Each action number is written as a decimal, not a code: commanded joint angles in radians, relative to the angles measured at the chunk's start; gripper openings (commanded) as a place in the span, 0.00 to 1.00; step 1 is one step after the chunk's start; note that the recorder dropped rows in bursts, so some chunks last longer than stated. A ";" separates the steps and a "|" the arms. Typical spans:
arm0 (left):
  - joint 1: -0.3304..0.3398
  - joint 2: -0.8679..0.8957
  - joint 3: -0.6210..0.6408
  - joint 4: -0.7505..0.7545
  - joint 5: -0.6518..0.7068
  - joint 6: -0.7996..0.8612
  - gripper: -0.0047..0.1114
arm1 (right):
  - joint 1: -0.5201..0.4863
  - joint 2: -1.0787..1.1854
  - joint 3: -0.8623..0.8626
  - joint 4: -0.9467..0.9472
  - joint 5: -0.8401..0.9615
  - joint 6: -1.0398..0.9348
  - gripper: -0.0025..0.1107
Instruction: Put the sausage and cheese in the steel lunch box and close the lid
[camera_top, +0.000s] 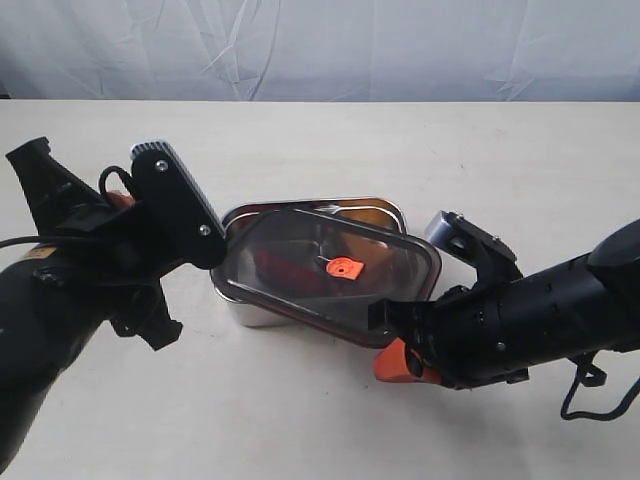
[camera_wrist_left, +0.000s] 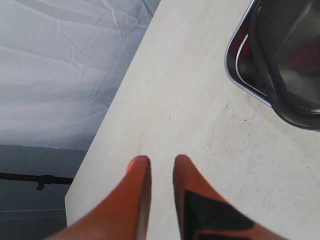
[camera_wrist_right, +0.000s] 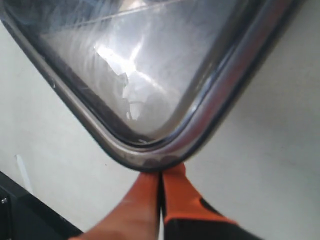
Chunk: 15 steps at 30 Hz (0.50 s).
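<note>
The steel lunch box (camera_top: 243, 312) stands mid-table. The dark translucent lid (camera_top: 300, 290) lies slanted over it, with its orange valve tab (camera_top: 343, 267) facing up. My right gripper (camera_wrist_right: 161, 172) is shut on nothing, its fingertips under the lid (camera_wrist_right: 150, 75) at one rounded corner; in the exterior view its orange fingers (camera_top: 398, 362) sit at the lid's near right corner. A red shape shows through the lid: the sausage (camera_top: 283, 268). I cannot make out the cheese. My left gripper (camera_wrist_left: 159, 161) hangs mostly shut and empty over bare table, left of the lunch box (camera_wrist_left: 234, 67) and lid (camera_wrist_left: 295, 70).
The left arm's black body (camera_top: 170, 205) stands close to the box's left end. The right arm (camera_top: 530, 315) lies low across the table's right side. A white cloth backdrop (camera_top: 320, 45) hangs behind the table's far edge.
</note>
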<state>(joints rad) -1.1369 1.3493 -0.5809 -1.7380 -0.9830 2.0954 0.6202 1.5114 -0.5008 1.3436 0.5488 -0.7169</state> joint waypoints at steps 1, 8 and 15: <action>-0.002 -0.008 0.005 -0.006 0.002 0.032 0.19 | -0.001 0.002 -0.012 0.008 -0.055 -0.004 0.01; -0.002 -0.008 0.005 -0.006 0.002 0.032 0.19 | -0.001 0.002 -0.012 -0.017 -0.005 -0.004 0.01; -0.002 -0.008 0.005 -0.006 -0.007 0.032 0.19 | -0.001 -0.044 0.013 -0.164 0.068 0.070 0.01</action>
<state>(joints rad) -1.1369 1.3493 -0.5809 -1.7430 -0.9830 2.0954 0.6202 1.4999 -0.5084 1.2378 0.6206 -0.6891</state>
